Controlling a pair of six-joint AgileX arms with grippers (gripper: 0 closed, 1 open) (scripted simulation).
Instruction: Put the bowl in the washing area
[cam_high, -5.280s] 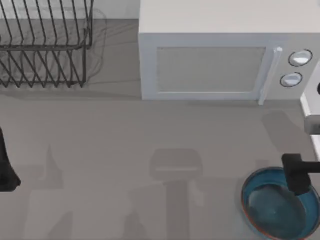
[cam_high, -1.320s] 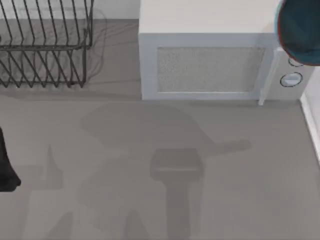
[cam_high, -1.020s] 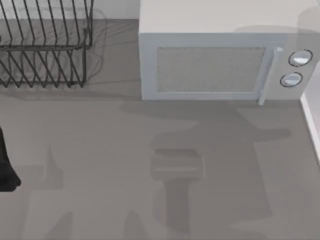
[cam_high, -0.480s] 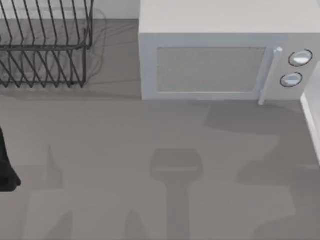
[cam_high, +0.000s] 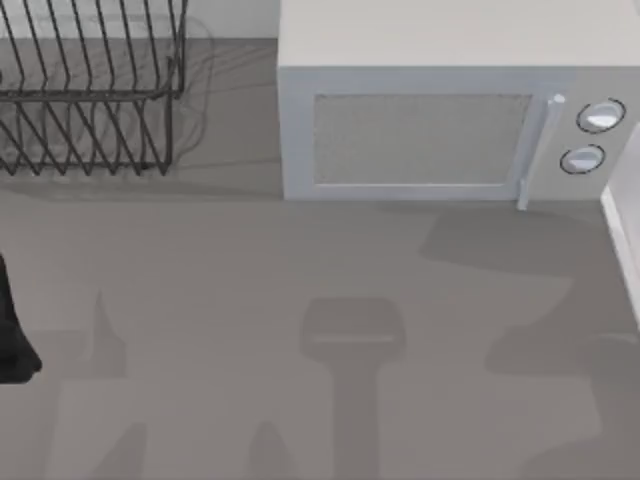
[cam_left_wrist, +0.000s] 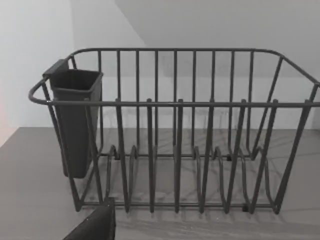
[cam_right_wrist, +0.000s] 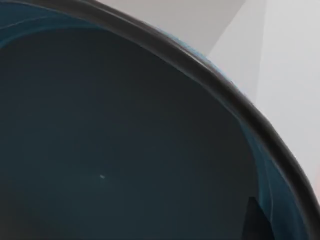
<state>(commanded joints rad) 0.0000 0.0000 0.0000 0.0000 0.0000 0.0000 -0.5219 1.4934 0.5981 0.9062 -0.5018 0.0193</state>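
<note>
Right gripper (cam_right_wrist: 255, 222) grips the bowl (cam_right_wrist: 125, 140): 1 dark finger tip lies against the bowl's inner wall just under the rim, clamped on it. In the right wrist view the bowl sits very close to the camera, glossy dark blue inside, with a dark rim curving across and a pale wall (cam_right_wrist: 290, 60) behind it; where it is over the table cannot be told. Left arm (cam_high: 12, 330) is parked at the table's left edge in the top view. A dark part of the left gripper (cam_left_wrist: 95, 225) pokes in at the edge of the left wrist view; whether it is released or clenched cannot be told. That view faces the wire dish rack (cam_left_wrist: 190, 150), which is upright and has 1 dark cutlery holder (cam_left_wrist: 75, 120) hung on its end. In the top view the dish rack stands at the table's far left, and the white microwave (cam_high: 430, 130) is to its right, door shut, with 2 round knobs (cam_high: 590, 135). The grey table (cam_high: 200, 280) has soft shadows (cam_high: 500, 250) on its right side, in front of the microwave.
</note>
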